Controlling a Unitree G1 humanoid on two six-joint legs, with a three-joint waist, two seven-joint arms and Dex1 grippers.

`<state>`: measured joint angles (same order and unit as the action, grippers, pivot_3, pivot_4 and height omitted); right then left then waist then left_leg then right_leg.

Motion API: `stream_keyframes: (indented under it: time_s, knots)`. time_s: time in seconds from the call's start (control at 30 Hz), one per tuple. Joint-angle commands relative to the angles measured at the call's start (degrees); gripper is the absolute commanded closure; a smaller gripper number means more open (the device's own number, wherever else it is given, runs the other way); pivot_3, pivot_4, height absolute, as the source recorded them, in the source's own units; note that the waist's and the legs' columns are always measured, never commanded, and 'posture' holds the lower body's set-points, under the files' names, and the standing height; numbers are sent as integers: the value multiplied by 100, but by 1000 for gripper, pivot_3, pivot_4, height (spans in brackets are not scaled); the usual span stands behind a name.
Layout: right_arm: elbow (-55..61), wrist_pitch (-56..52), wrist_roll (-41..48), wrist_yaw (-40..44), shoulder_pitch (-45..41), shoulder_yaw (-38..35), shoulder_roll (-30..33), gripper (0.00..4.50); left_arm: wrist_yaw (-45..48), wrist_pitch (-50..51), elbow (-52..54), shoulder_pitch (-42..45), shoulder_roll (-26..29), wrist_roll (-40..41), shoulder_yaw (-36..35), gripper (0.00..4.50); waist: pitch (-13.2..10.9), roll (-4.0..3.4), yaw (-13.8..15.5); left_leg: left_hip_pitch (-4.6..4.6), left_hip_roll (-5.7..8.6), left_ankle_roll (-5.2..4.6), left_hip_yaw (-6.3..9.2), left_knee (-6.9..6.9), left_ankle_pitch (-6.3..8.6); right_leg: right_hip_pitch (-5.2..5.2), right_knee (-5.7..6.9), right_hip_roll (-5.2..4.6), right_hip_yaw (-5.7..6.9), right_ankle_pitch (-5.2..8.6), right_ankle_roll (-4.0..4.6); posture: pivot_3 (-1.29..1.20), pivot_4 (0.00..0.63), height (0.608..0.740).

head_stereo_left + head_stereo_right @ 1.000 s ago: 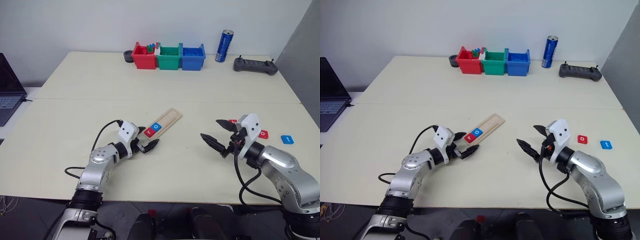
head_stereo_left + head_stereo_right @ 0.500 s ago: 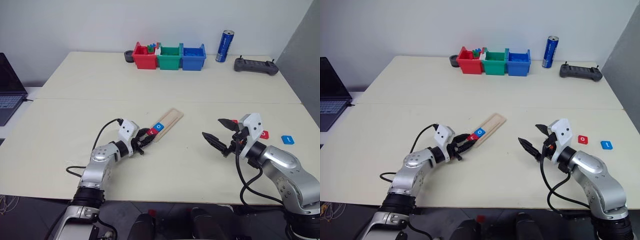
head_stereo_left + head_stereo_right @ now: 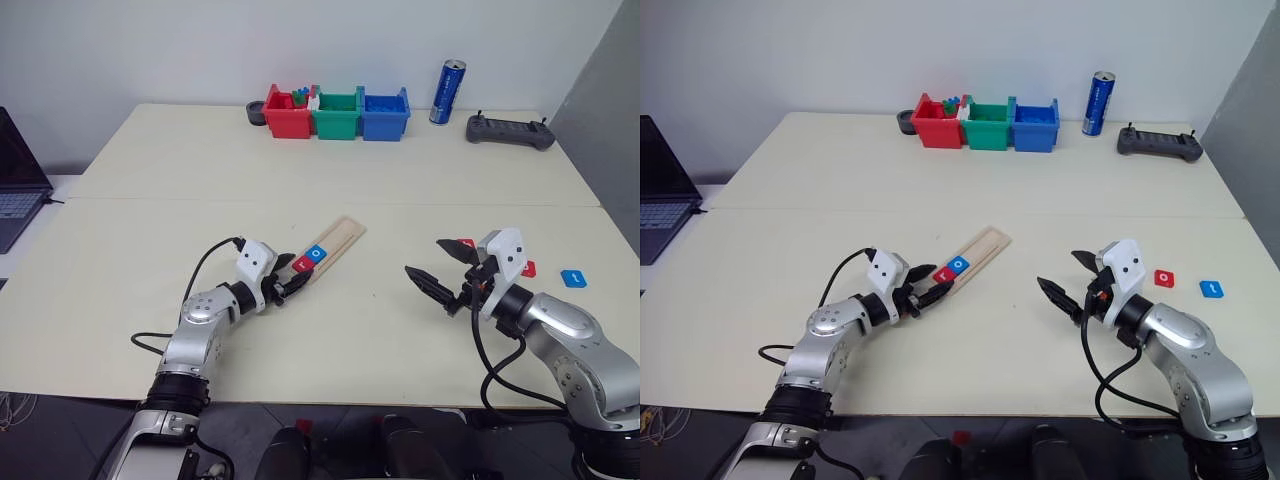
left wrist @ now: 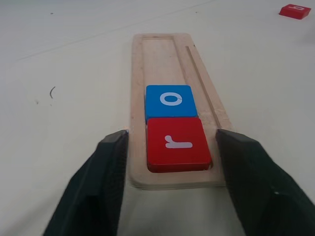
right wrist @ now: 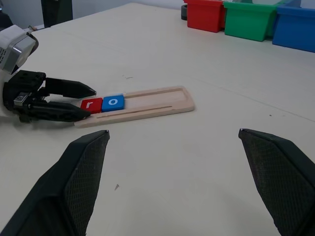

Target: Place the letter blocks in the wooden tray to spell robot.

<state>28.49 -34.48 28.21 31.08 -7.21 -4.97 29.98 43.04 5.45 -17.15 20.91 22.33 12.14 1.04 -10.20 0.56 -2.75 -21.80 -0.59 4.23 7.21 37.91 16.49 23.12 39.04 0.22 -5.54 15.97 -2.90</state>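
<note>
My left gripper (image 3: 297,285) is opening around the near end of the wooden tray (image 3: 340,235). Its long axis runs straight away from that gripper, towards the far right. One tray holds two letter blocks at the near end: red r (image 4: 178,143), then blue o (image 4: 170,101). Three slots beyond are bare. My right gripper (image 3: 428,258) hovers wide open and empty. Two loose blocks, one red (image 3: 1165,278) and one blue (image 3: 1211,289), lie just right of it, so the right arm is nearer them.

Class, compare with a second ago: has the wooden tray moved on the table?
No. The tray has stayed in the same place on the table, straddled by the left end effector.
</note>
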Motion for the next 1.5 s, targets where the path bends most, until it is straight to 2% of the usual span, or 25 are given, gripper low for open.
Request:
stream_keyframes:
  time_s: [0.03,0.07,0.4,0.53,0.8,1.5]
  knots:
    - [183,107,22,19,-2,-108,44,0,-39,-146,40,125,-6,9,-97,276,0,0,0,0,0,0,0,0,0,0,0,0,0,0,0,0,150,740]
    - [181,108,21,22,-7,-107,46,0,-46,-155,35,132,-8,5,-102,43,0,0,0,0,0,0,0,0,0,0,0,0,0,0,0,0,150,740]
    - [197,102,23,29,21,-94,62,0,-12,-234,501,83,-237,316,-220,43,0,0,1,-2,0,0,1,0,0,0,-1,0,1,0,0,0,150,740]
    - [230,87,27,9,40,-99,64,0,-56,-189,671,-30,-237,189,-134,43,0,0,2,-1,0,0,1,0,0,0,-1,0,0,0,0,0,150,740]
    - [306,52,45,-50,69,-97,45,0,-266,-178,652,-165,-217,-186,68,43,0,0,1,-2,0,0,1,0,0,0,-1,0,0,0,0,0,150,740]
    - [355,11,92,-119,33,-98,43,0,-245,69,363,-195,-227,-195,82,43,0,0,0,-1,0,0,1,0,0,0,-1,0,0,0,0,0,150,740]
